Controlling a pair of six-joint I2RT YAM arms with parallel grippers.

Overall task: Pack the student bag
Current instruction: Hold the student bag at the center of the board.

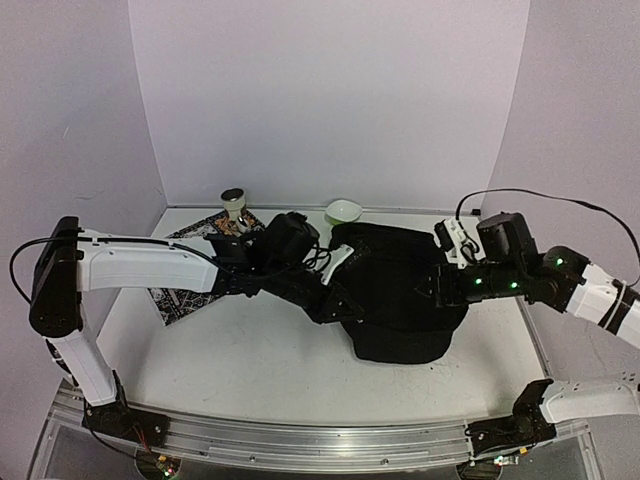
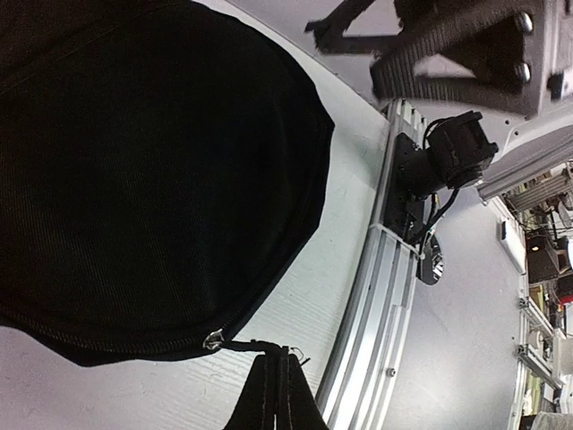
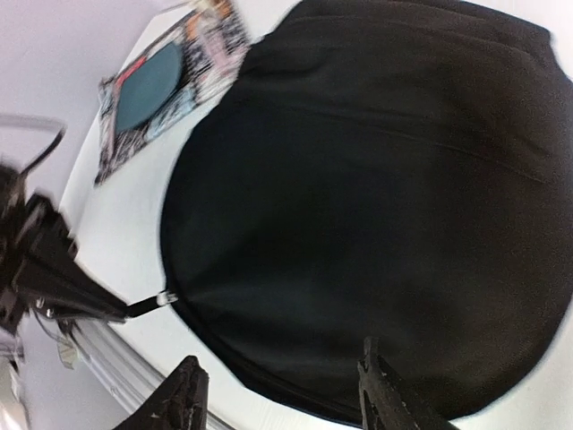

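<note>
Currently: the student bag [image 1: 400, 300] lies flat on the table [image 1: 250, 350], centre-right, with its rounded end toward the near edge. Nothing is packed yet as far as I can see, and the bag looks closed.

Left gripper [image 2: 276, 358]: jaws pinched shut on a short dark cord that runs to the metal zip pull [image 2: 213, 339] on the bag's left edge. The cord looks taut. The zip track [image 2: 116, 345] curves away around the rim.

Right gripper [image 3: 279, 358]: fingers spread apart with nothing between them, hovering over the bag's right side, close to the rim. I cannot tell whether it touches the fabric.

Step in hand, as I judge it: unzip the bag to make an opening.

Notes for doing it well:
- Pull along the line of the track, not away from it. A sideways tug on soft fabric will likely drag the whole bag instead of running the slider.
- Follow the curve and re-aim the wrist as the rim bends.
- Right gripper should pin or pinch the fabric near the track, behind the slider, so the teeth stay tensioned.
- Keep the pull low and slow, since the cord is thin and could slip from the pads.

Also present, far left: a patterned mat [image 3: 201, 54] with a teal plate [image 3: 148, 85]. A pale green bowl [image 1: 343, 210] sits just beyond the bag.
</note>
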